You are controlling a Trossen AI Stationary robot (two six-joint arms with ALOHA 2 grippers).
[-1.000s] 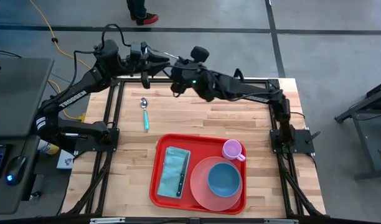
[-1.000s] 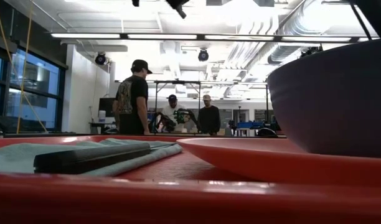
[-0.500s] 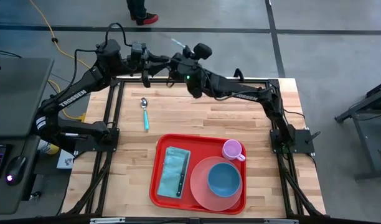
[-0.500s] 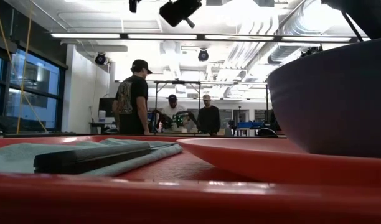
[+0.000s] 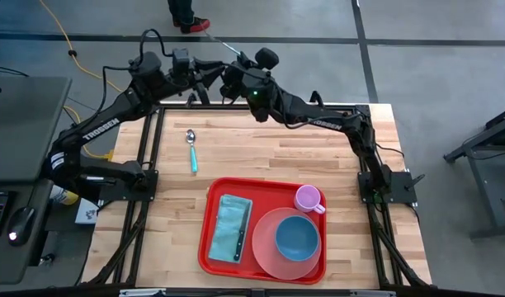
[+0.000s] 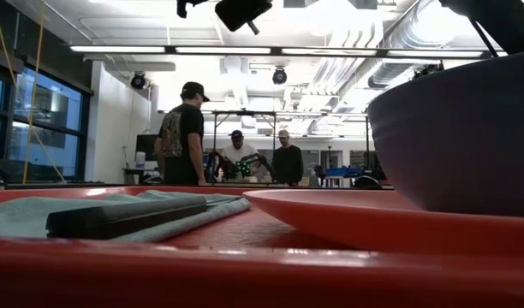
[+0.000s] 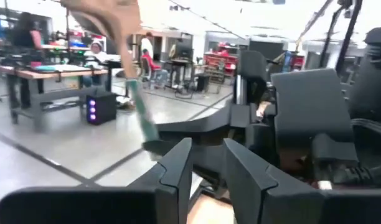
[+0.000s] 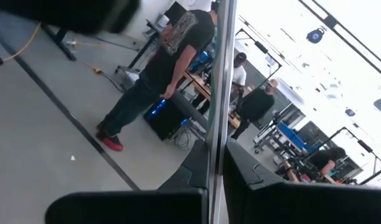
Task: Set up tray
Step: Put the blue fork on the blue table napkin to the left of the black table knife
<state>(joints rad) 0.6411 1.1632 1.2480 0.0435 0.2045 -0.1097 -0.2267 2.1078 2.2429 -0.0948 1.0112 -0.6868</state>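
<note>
Overhead, the tray [image 5: 265, 191] lay on the near half of the tabletop [image 5: 277, 148], slightly right of centre; on its left part a folded teal cloth [image 5: 226, 216] with a dark knife [image 5: 240, 239] lying on it; on its right part a salmon-pink plate [image 5: 265, 252] carrying a blue bowl [image 5: 297, 237]; a small pink mug [image 5: 308, 198] stood at the tray's far right corner, just beside the plate. A teal-handled spoon [image 5: 191, 150] lay on bare wood, far and left of the tray, well apart from it.

Both arms were raised over the far edge of the tabletop, close to one another. Right end effector [image 8: 216, 165]: fingers closed tight on a thin straight utensil [image 8: 220, 74]; its kind could not be told. Left end effector [image 7: 209, 168]: fingers narrowly parted, nothing between them, pointed toward the right arm.

Low view: tray rim, cloth, knife, plate and bowl filled the foreground; three people [image 6: 181, 133] stood in the room beyond.
</note>
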